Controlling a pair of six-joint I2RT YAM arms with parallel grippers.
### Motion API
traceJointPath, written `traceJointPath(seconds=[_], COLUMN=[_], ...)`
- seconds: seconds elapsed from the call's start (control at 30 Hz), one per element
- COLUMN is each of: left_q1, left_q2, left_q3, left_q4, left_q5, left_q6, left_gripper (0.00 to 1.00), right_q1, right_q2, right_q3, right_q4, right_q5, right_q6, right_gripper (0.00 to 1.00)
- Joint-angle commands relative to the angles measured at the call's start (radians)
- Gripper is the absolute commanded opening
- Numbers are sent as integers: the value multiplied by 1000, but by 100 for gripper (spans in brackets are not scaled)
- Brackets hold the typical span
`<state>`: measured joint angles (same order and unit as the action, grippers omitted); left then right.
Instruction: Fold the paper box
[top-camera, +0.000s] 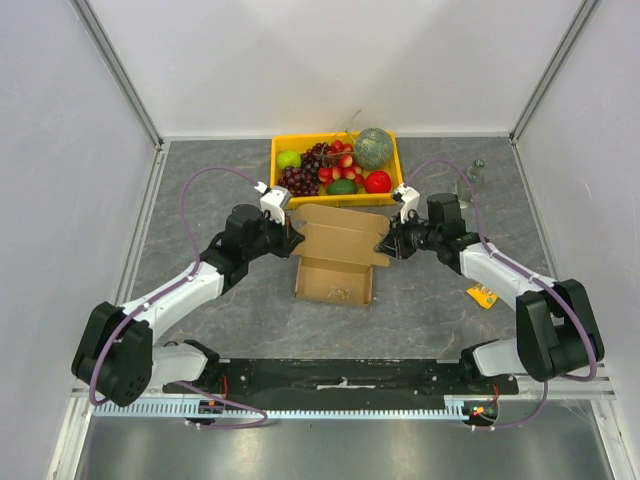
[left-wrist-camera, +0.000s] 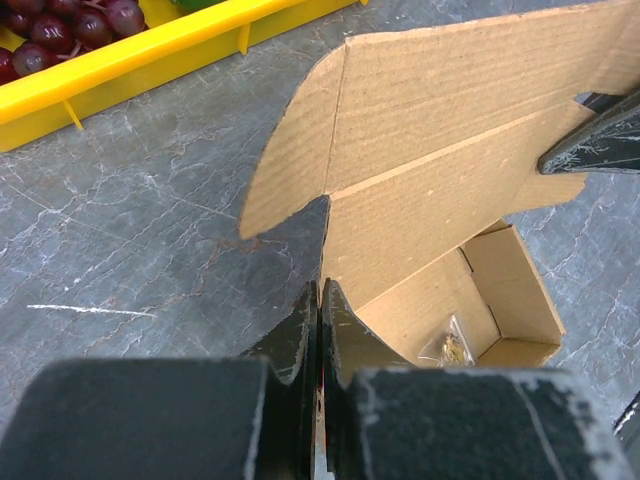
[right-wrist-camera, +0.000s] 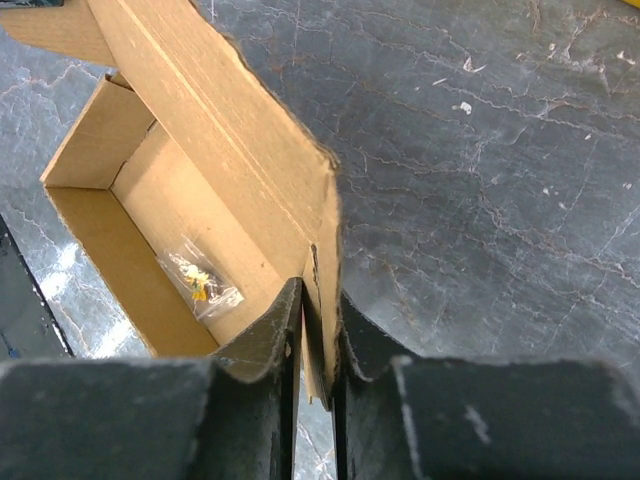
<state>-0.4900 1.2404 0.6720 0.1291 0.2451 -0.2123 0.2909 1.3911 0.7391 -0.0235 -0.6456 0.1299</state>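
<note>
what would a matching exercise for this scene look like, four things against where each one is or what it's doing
1 left hand
2 right hand
3 small clear bag
4 yellow crate

a beyond the paper box, holding fruit
b lying inside the box
c clamped on the raised lid's left edge
d fingers around the lid's right edge

Pairs: 1-c, 2-d, 3-b, 4-a

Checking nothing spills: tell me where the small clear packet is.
The clear packet lies on the floor of the open paper box, near the wall closest to the arm bases, right of centre in the top view.
</note>
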Motion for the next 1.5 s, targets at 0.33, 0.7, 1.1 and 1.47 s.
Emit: traceJointPath(seconds=[0.33, 0.7, 1.1, 1.47], left_q1=[-1, -15, -59, -102], left_q2=[-68, -70, -55, -44], left_q3=[-32, -48, -104, -127], left_q4=[116, 153, 224, 257], left_q5=[-33, -69, -130, -165], left_q6=[-48, -70, -105, -122], left_gripper=[10, 21, 31, 31], right_q1=[160, 252, 312, 387], right_q2=[-107, -93, -90, -98], right_q3=[0, 57, 51, -18], right_q4=[94, 88, 138, 246], right_q5=[251, 520, 667, 839], right_q6=[95, 155, 223, 333], right_gripper=[0, 0, 0, 2])
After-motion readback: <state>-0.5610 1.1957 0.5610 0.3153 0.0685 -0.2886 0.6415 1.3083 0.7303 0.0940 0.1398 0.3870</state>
